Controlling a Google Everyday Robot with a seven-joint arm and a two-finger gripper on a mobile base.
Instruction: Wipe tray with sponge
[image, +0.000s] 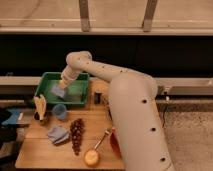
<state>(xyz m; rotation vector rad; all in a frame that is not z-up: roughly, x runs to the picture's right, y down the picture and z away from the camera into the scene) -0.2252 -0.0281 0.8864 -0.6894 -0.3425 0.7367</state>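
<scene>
arm (135, 125) foreground | end effector (62, 86) over tray (77, 94) | sponge (58, 91) just beneath (grip: cannot tell)

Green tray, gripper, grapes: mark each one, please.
green tray (78, 93), camera view, bare floor on its right side.
gripper (62, 86), camera view, its tip, down inside the tray.
grapes (76, 135), camera view, middle of the bunch.

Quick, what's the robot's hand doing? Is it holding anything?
Gripper: down in the tray, right at the sponge; it cannot be told whether it holds it.
</scene>
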